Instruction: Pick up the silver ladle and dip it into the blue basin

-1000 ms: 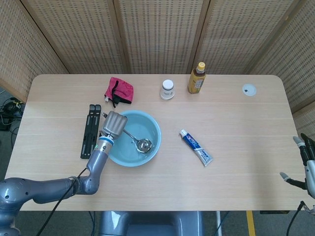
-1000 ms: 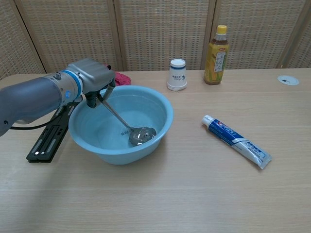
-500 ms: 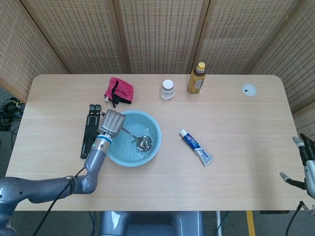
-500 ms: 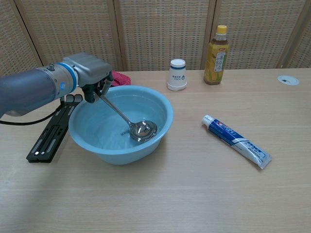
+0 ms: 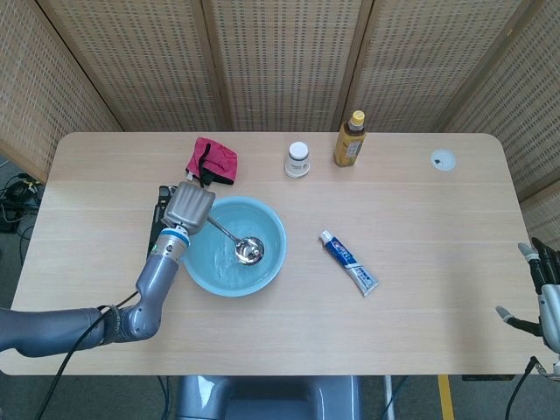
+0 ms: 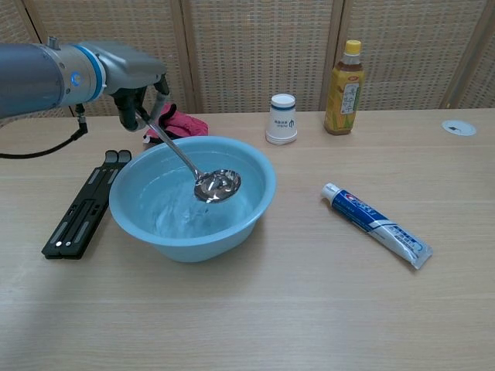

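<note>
Left hand (image 6: 131, 81) grips silver ladle (image 6: 216, 185) handle; bowl slants down-right over blue basin (image 6: 139, 220).

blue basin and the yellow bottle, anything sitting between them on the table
Yes: in the chest view a small white container stands between the blue basin and the yellow bottle, apart from both.

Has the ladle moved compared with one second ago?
Yes. The ladle, held by the left hand, has risen: its bowl was low inside the blue basin and now sits near rim level.
</note>
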Robot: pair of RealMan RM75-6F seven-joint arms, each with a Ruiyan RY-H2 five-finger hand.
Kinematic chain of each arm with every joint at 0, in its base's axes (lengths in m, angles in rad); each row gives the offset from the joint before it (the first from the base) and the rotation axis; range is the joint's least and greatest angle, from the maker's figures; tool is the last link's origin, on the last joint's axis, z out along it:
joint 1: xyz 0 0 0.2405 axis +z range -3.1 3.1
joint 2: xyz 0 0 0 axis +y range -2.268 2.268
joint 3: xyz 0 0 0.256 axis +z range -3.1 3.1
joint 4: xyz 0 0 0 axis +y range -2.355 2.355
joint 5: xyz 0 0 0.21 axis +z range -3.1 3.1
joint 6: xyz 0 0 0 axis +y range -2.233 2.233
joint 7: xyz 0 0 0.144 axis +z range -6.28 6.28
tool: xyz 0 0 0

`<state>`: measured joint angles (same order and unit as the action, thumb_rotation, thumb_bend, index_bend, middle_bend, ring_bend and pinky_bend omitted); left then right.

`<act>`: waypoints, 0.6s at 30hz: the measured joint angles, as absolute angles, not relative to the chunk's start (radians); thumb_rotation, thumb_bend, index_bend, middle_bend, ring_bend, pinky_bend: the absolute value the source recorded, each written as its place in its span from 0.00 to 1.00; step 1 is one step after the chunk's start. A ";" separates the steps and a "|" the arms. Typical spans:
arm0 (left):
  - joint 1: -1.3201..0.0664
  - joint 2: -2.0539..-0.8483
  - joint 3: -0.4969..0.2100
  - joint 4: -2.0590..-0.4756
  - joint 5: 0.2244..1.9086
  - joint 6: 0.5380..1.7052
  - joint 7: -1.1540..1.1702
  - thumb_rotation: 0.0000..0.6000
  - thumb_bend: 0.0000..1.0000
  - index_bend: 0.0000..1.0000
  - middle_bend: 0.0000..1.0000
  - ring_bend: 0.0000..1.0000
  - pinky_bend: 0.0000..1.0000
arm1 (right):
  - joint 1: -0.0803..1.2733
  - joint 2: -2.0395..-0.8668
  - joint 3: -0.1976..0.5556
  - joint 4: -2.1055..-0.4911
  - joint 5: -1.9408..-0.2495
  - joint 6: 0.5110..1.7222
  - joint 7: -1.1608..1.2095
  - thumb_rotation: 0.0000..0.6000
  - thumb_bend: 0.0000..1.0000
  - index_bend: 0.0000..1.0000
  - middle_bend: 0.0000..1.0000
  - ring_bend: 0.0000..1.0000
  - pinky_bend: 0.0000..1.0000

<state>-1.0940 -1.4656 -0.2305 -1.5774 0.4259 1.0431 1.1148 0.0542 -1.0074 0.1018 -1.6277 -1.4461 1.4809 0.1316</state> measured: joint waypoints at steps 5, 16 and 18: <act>-1.125 -1.419 -0.245 -1.626 0.377 1.059 1.128 1.00 0.70 0.83 0.94 0.94 1.00 | 0.055 -1.008 0.104 -1.627 -1.442 1.479 0.129 1.00 0.00 0.00 0.00 0.00 0.00; -1.216 -1.362 -0.283 -1.705 0.140 1.112 1.221 1.00 0.73 0.83 0.94 0.94 1.00 | 0.058 -1.013 0.106 -1.624 -1.433 1.474 0.120 1.00 0.00 0.00 0.00 0.00 0.00; -1.238 -1.350 -0.291 -1.720 0.093 1.123 1.240 1.00 0.73 0.83 0.94 0.94 1.00 | 0.057 -1.013 0.107 -1.623 -1.430 1.474 0.121 1.00 0.00 0.00 0.00 0.00 0.00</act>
<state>-1.2378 -1.3503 -0.2913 -1.7197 0.0928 1.1226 1.2404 0.0573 -1.0126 0.1071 -1.6234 -1.4305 1.4737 0.1214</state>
